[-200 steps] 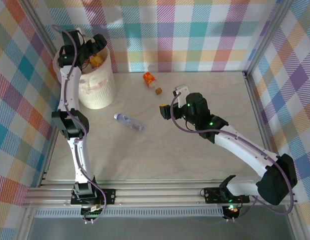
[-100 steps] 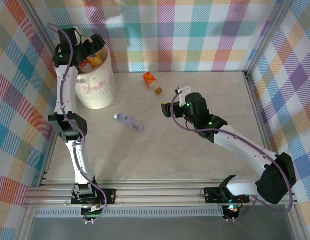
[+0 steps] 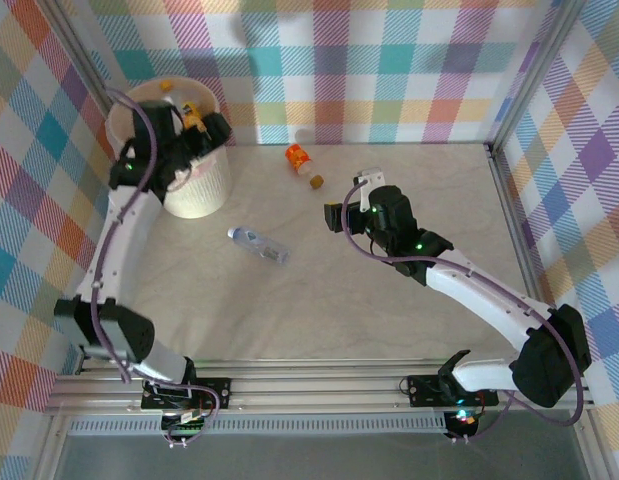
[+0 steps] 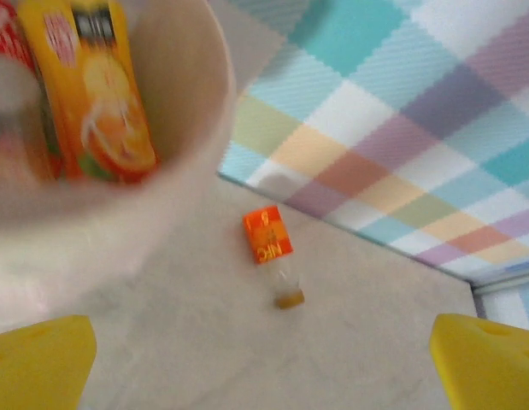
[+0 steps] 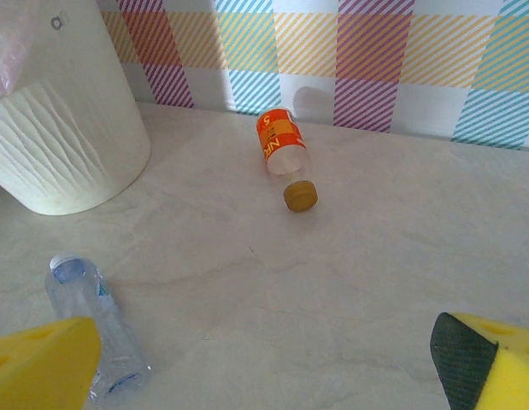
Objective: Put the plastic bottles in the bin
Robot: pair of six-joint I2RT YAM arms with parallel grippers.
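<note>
While the left gripper (image 4: 264, 367) and right gripper (image 5: 264, 363) hung wide open and empty, an orange-labelled bottle (image 3: 300, 160) lay on the table (image 3: 289, 320) near the back wall (image 3: 389, 90), and a clear bottle (image 3: 258, 245) lay near the bin (image 3: 199, 190). Lying on its side, either risked rolling away from an off-centre pinch. The left wrist camera showed a juice bottle (image 4: 97, 94) inside the bin; the right wrist camera showed the bin's outer wall.

You get bright, even light on the pale surface (image 3: 289, 320), with soft shadow patches on the checked wall (image 3: 434, 65). Your left wrist view is blurred, and the bin (image 4: 191, 94) smears. Your right wrist view is sharp, and the orange-label bottle (image 5: 283, 154) casts a faint shadow.
</note>
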